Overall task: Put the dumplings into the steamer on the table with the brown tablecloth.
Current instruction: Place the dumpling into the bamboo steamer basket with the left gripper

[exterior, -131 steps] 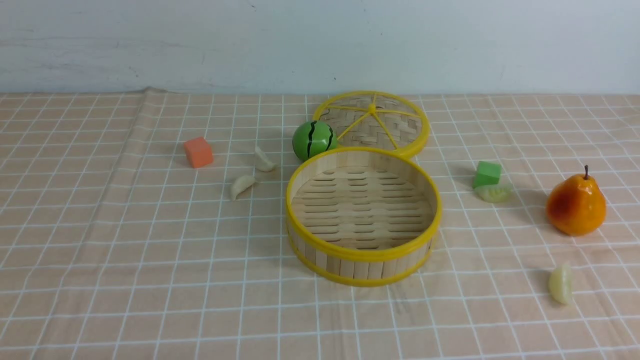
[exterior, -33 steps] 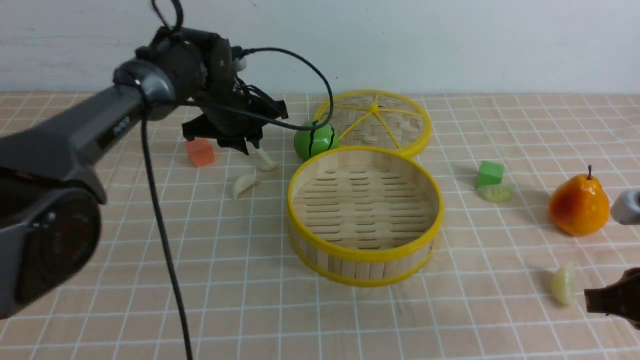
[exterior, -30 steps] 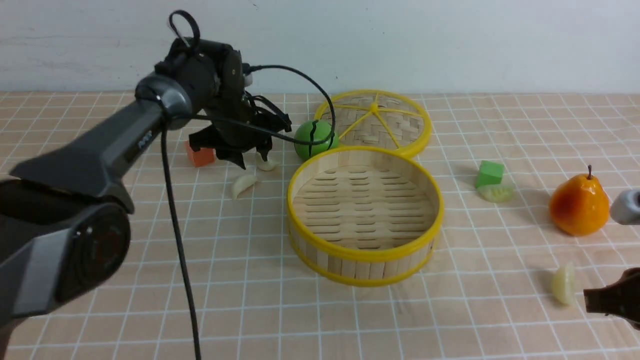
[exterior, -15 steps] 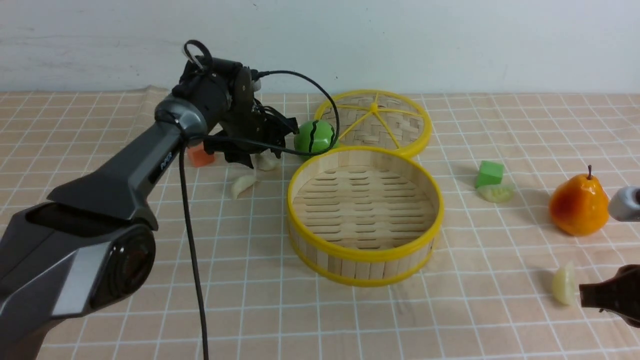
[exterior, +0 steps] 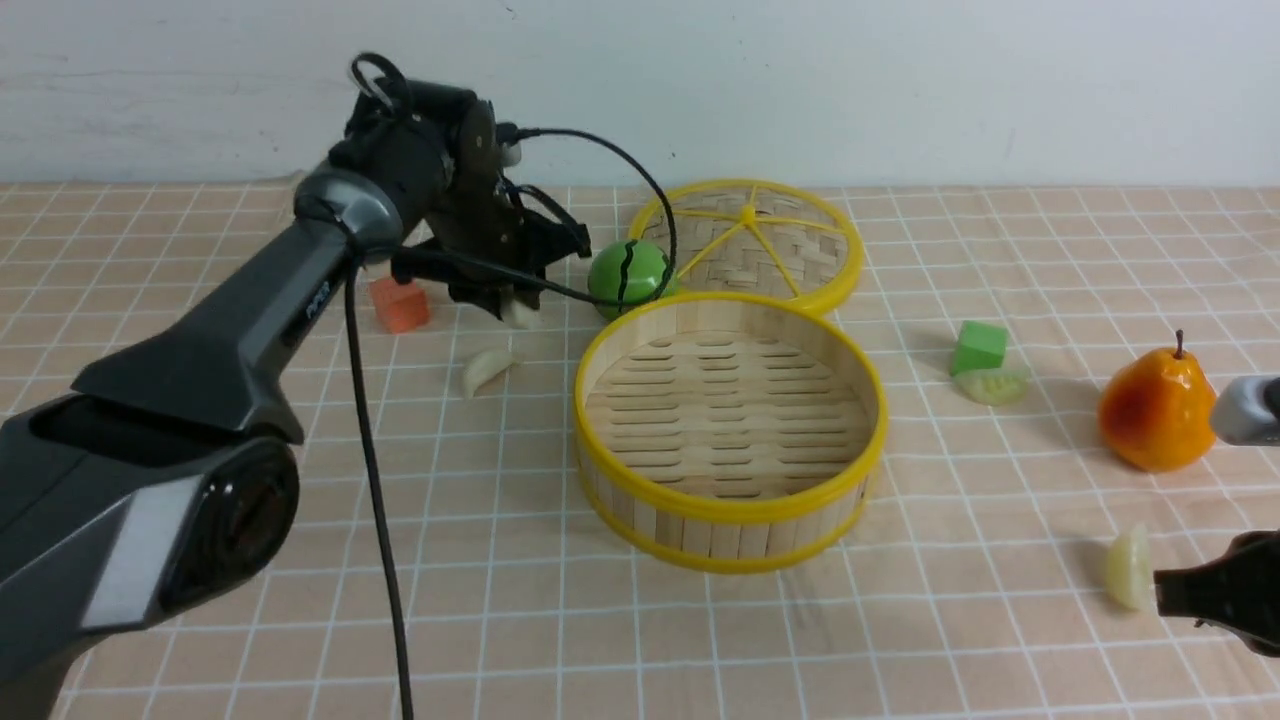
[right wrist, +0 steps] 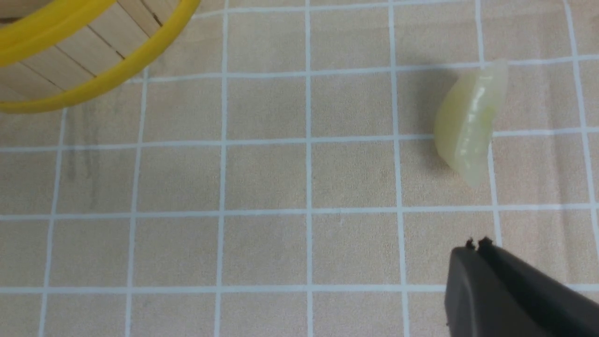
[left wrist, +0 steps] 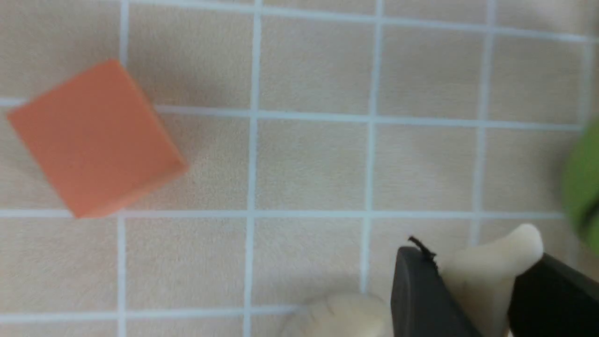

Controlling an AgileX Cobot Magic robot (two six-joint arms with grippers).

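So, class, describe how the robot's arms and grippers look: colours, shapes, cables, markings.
The left arm is dark grey and angular, with a round glossy joint cover, small pale lettering and a looping black cable. The left gripper has flat black fingers. The right gripper has slim dark fingers; a light grey rounded piece shows near it.

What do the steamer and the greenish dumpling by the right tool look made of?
Steamer: pale bamboo or wood strips, matte, with visible seams between the slats. Its yellow rims look like smooth, evenly coloured plastic. Dumpling: probably soft plastic or rubber, slightly translucent and glossy, judging by the highlight along its side. How hard it is cannot be told.
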